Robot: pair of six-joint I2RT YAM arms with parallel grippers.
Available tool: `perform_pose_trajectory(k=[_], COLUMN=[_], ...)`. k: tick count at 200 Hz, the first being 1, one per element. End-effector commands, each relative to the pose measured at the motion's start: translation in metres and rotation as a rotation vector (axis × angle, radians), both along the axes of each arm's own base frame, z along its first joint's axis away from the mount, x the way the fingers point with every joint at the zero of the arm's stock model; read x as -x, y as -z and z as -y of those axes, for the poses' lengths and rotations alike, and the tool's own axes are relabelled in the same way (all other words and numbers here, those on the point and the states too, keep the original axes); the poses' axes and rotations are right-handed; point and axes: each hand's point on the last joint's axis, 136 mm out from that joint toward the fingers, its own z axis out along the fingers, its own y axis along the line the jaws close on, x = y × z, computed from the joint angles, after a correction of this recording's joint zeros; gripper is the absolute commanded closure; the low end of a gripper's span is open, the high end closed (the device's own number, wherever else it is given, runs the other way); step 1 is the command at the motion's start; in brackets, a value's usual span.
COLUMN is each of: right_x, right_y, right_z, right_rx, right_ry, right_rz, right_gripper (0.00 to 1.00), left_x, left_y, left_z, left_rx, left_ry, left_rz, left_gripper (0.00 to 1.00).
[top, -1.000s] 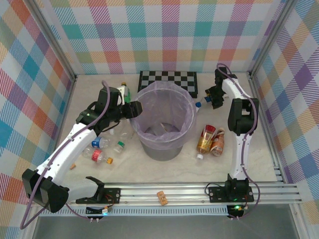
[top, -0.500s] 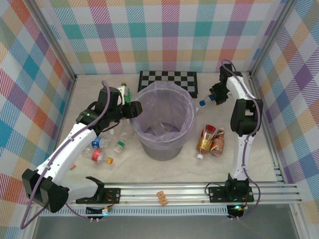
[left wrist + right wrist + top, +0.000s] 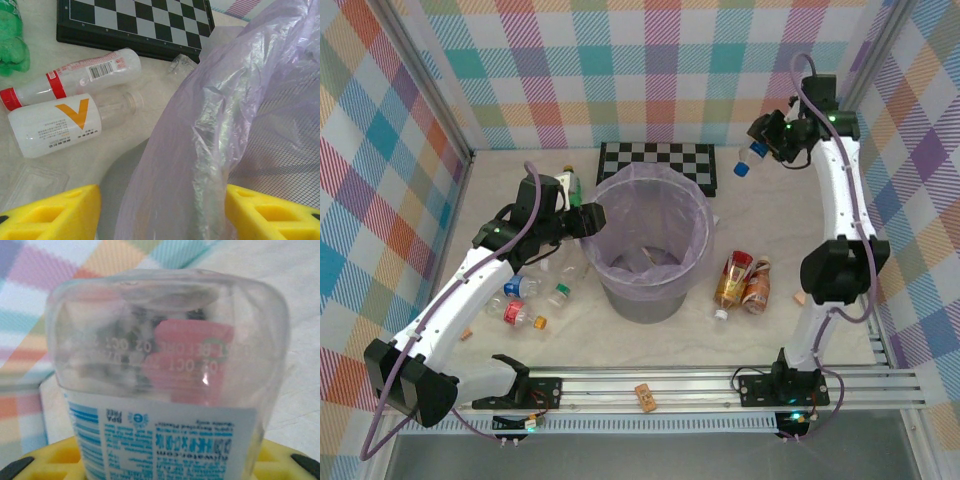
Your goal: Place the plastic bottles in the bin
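The right claw (image 3: 767,141) is gripping a blue-capped bottle (image 3: 750,158) high behind and right of the bin (image 3: 650,250), so it's gotta get centered over the rim before releasing, while the left claw (image 3: 582,220) is hovering apart at the bin's left edge.

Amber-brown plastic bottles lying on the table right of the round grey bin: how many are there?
2. One amber-brown plastic bottle lies nearer the round grey bin; the second amber-brown bottle lies against its right side. Others may be hidden inside the bin.
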Motion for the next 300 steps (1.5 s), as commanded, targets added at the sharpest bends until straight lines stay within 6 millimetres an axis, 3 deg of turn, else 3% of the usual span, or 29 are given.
perform_pose_trajectory(k=[1, 39, 62, 83, 106, 181, 300], right_x=[0.043, 0.105, 0.142, 0.164, 0.181, 0.197, 0.190], right_y=[-0.045, -0.100, -0.111, -0.106, -0.084, 0.015, 0.118], right_z=[-0.038, -0.096, -0.138, -0.166, -0.188, -0.216, -0.240], right_rx=[-0.003, 0.053, 0.110, 0.156, 0.235, 0.582, 0.620], right_ry=[-0.271, -0.506, -0.672, -0.780, -0.854, -0.983, -1.037], right_rz=[0.127, 0.259, 0.280, 0.268, 0.207, -0.051, -0.202], right_gripper=[0.63, 0.72, 0.74, 0.77, 0.78, 0.79, 0.74], left_x=[-0.003, -0.005, -0.005, -0.005, -0.005, -0.008, -0.011], left_y=[-0.001, -0.004, -0.005, -0.006, -0.005, -0.007, -0.002], left_z=[0.002, 0.001, 0.000, 0.000, -0.001, -0.001, 0.001], left_rx=[-0.001, 0.001, 0.004, 0.001, -0.003, -0.007, -0.010], left_ry=[-0.006, -0.017, -0.024, -0.027, -0.030, -0.035, -0.033], left_rz=[0.001, 0.011, 0.017, 0.019, 0.018, 0.019, 0.008], left_gripper=[0.38, 0.38, 0.38, 0.38, 0.38, 0.38, 0.37])
